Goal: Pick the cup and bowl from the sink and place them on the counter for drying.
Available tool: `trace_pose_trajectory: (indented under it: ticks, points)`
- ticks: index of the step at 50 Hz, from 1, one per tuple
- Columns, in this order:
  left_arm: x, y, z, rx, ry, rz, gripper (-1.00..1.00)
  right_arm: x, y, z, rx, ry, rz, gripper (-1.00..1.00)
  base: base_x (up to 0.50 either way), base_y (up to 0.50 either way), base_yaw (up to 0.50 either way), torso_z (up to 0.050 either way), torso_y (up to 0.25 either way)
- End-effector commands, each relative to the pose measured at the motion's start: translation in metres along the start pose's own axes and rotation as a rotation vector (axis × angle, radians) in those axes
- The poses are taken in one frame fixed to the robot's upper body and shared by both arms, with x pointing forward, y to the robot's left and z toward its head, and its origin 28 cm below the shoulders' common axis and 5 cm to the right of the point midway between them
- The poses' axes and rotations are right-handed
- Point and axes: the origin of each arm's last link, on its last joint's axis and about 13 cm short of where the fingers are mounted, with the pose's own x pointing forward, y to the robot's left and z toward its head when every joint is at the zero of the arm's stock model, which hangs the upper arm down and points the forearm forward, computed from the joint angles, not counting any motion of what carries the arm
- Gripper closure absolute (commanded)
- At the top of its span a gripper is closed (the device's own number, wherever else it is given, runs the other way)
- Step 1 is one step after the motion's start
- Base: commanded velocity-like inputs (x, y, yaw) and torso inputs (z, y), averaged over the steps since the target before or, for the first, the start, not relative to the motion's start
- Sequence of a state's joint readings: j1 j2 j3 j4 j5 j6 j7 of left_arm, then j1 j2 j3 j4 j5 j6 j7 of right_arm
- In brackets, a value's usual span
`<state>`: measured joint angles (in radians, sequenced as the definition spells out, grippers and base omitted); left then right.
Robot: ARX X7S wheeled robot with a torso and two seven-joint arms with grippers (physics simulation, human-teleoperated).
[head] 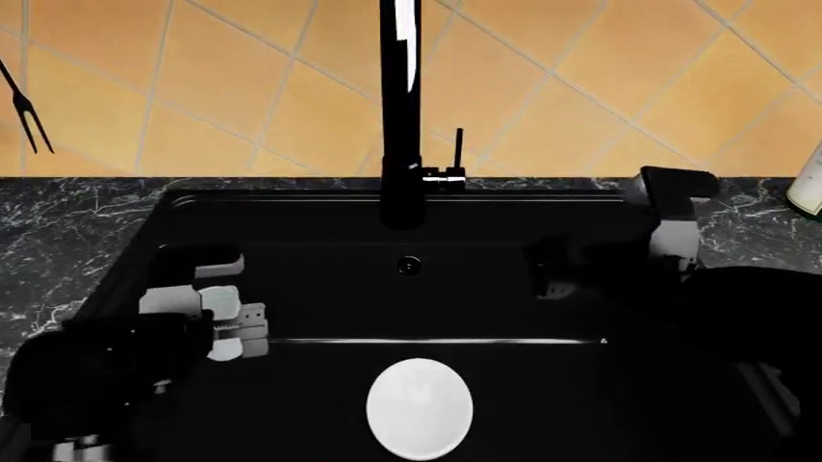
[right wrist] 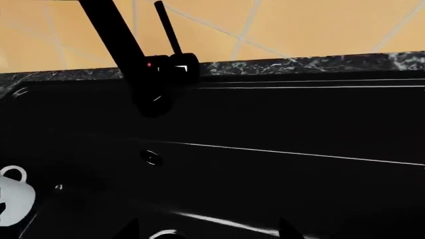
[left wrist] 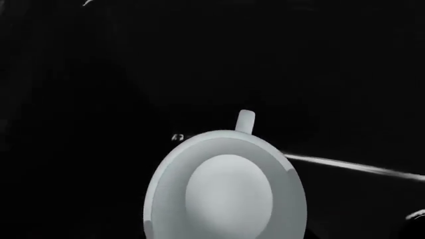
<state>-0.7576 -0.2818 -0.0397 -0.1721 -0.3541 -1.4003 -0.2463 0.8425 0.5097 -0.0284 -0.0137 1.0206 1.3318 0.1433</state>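
The left arm's jaws are holding the white cup, inside the sink near its left wall. The right arm's jaws are too dark to judge, open or closed. The cup is being held in the basin. The bowl is lying on the sink floor near the front edge. The counter surface is surrounding the basin behind the faucet.

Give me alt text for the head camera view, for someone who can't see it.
A white bowl lies on the floor of a black sink, near its front edge, with the robot's left gripper and right gripper lowered inside on either side. A tall black faucet rises behind, before orange tiles.
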Motion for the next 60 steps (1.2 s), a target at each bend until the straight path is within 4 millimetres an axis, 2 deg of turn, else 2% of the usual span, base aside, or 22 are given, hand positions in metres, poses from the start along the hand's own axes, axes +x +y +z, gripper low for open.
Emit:
trace_pose_trajectory:
  ticks: [1,13,20,28,35,42,45,50,60]
  points:
    - [-0.052,0.004,0.016,0.073,-0.077,-0.044,1.0,0.015,0.002,-0.005,0.025,0.178,0.096,-1.0,0.0,0.0,0.0,0.0,0.0]
    - [-0.083,0.013,0.027,0.077,-0.139,-0.046,1.0,0.042,0.007,-0.002,-0.032,0.375,0.169,-1.0,0.0,0.0,0.0,0.0,0.0]
    - [-0.089,0.014,0.027,0.077,-0.151,-0.055,1.0,0.061,0.006,-0.003,-0.031,0.425,0.185,-1.0,0.0,0.0,0.0,0.0,0.0]
    - [-0.098,0.012,0.029,0.072,-0.17,-0.07,1.0,0.078,0.002,-0.016,-0.013,0.471,0.19,-1.0,0.0,0.0,0.0,0.0,0.0]
    - [-0.111,0.016,0.032,0.069,-0.194,-0.078,1.0,0.101,-0.004,-0.039,0.01,0.504,0.174,-1.0,0.0,0.0,0.0,0.0,0.001]
    - [-0.111,0.015,0.028,0.069,-0.187,-0.083,1.0,0.122,-0.004,-0.055,0.012,0.537,0.192,-1.0,0.0,0.0,0.0,0.0,0.0]
    - [-0.113,0.016,0.031,0.063,-0.195,-0.078,1.0,0.124,-0.003,-0.058,0.001,0.545,0.191,-1.0,0.0,0.0,0.0,0.0,0.0]
    - [-0.113,0.016,0.028,0.058,-0.192,-0.08,1.0,0.129,-0.001,-0.075,-0.027,0.558,0.201,-1.0,0.0,0.0,0.0,0.0,0.0]
    - [-0.116,0.018,0.03,0.054,-0.196,-0.083,1.0,0.129,0.0,-0.081,-0.02,0.579,0.198,-1.0,0.0,0.0,0.0,0.0,0.0]
